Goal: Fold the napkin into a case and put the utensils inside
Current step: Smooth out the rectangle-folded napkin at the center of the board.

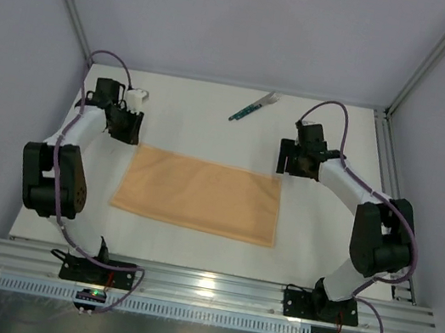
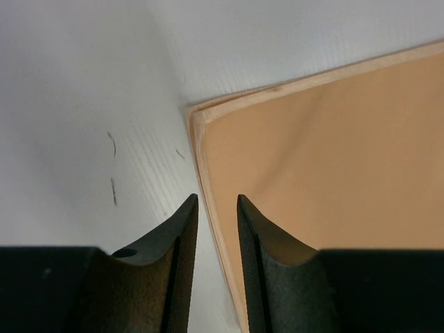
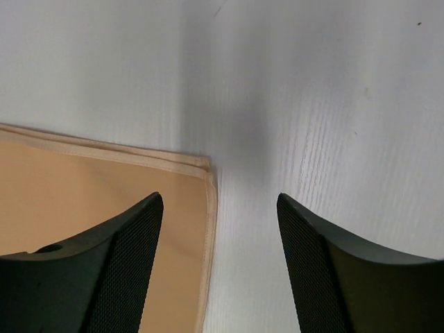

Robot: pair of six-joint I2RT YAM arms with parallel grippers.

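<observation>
The peach-tan napkin point(image 1: 200, 194) lies flat on the white table as a double-layered rectangle. My left gripper point(image 1: 126, 128) hovers over its far left corner. In the left wrist view the napkin point(image 2: 333, 159) has its hemmed side edge running under the left gripper point(image 2: 216, 201), whose jaws stand a narrow gap apart with table showing between them. My right gripper point(image 1: 292, 163) is over the far right corner. In the right wrist view the right gripper point(image 3: 220, 201) is wide open and empty, with the napkin point(image 3: 83, 187) corner just beyond its left finger. The utensils point(image 1: 252, 108) lie together at the back centre, away from both grippers.
A white table point(image 1: 213, 122) is boxed in by grey walls and metal frame posts at the back corners. An aluminium rail point(image 1: 210, 287) runs along the near edge by the arm bases. Small dark scuff marks point(image 2: 112, 187) dot the tabletop left of the napkin.
</observation>
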